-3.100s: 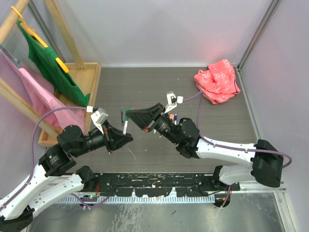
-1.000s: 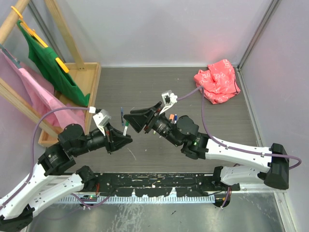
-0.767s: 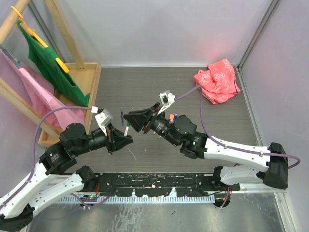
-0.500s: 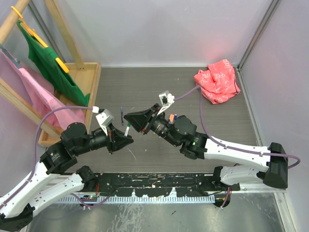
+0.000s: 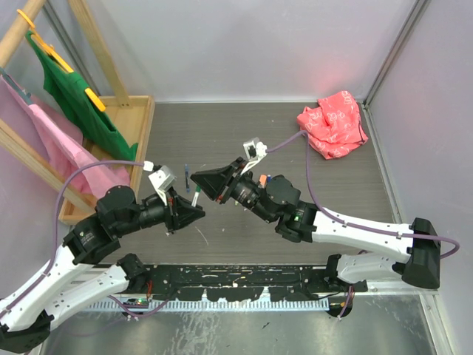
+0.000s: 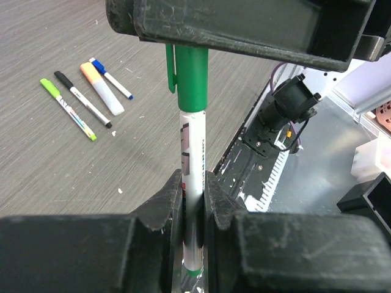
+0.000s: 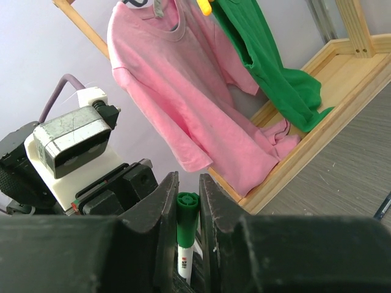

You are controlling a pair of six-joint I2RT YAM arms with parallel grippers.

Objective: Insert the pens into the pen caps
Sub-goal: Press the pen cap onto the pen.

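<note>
Left wrist: pen pinched upright between left jaws; green cap (on pen tip) nipped between right jaws.

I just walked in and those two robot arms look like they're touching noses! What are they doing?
They are putting a cap on a pen. The left gripper is shut on a white pen, holding it up off the table. The right gripper is shut on the green cap, which sits on the pen's top end. Whether the cap is pushed fully on cannot be told. Four more pens lie side by side on the table.
</note>
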